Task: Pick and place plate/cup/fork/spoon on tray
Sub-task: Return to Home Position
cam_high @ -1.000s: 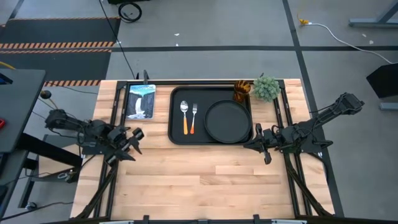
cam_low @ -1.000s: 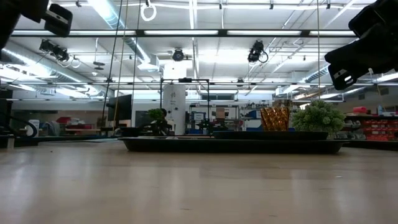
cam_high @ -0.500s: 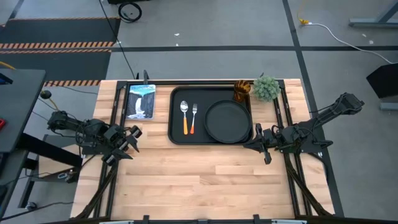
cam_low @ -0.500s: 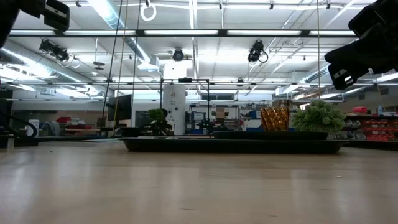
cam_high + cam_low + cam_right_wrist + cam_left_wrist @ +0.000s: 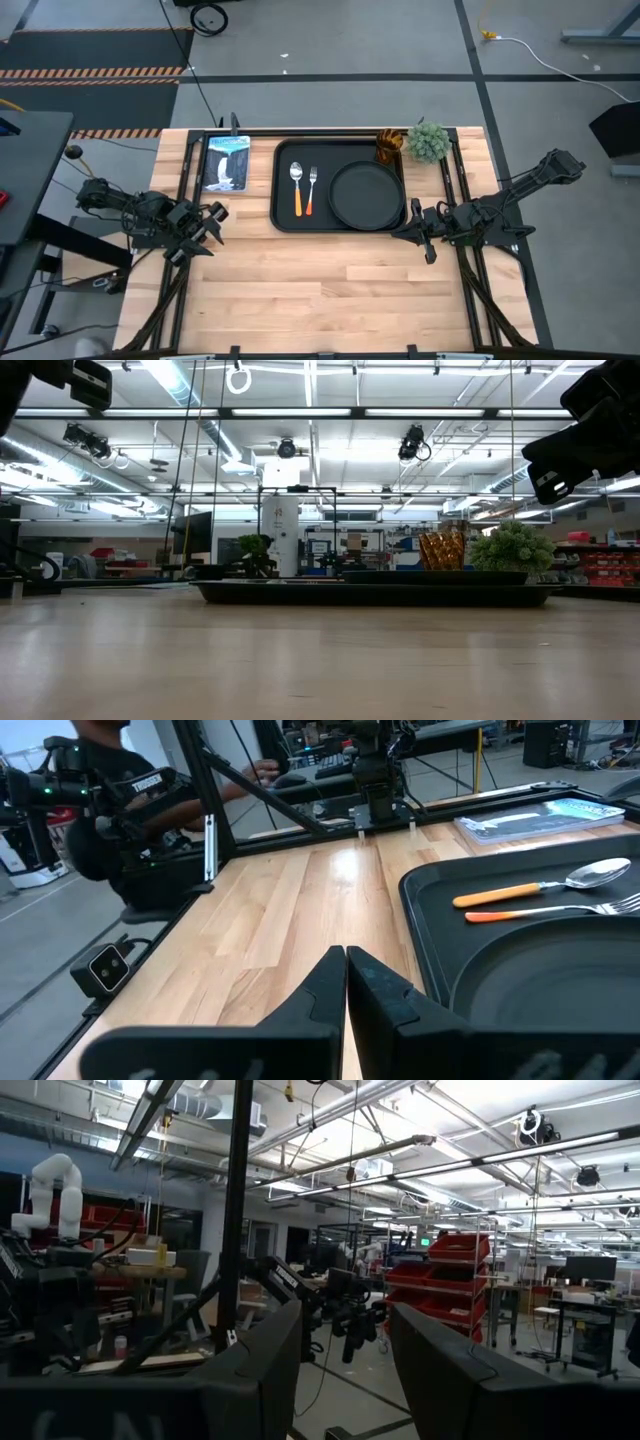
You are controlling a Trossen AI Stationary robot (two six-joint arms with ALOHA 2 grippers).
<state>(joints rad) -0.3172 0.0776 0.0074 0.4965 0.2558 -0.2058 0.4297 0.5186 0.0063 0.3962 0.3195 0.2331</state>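
Observation:
The black tray (image 5: 284, 190) lies at the table's far middle. On it rest the round black plate (image 5: 366, 196), the spoon (image 5: 296, 186) with a yellow-orange handle and the fork (image 5: 311, 190) with a reddish handle, side by side left of the plate. The amber cup (image 5: 388, 146) stands at the tray's far right corner. My left gripper (image 5: 218, 226) is open and empty, left of the tray, above the table. My right gripper (image 5: 415, 228) is shut and empty, right of the tray's near right corner. The right wrist view shows the tray (image 5: 440, 920), spoon (image 5: 560, 883) and fork (image 5: 560, 908).
A small fuzzy green plant (image 5: 429, 141) stands right of the cup. A printed card with a waterfall picture (image 5: 226, 162) lies left of the tray. The near half of the wooden table (image 5: 330, 300) is bare. A person sits beyond the table's left edge (image 5: 130, 780).
My left gripper has drawn back a little toward the table's left edge; in the low view it has risen slightly. Nothing else has moved.

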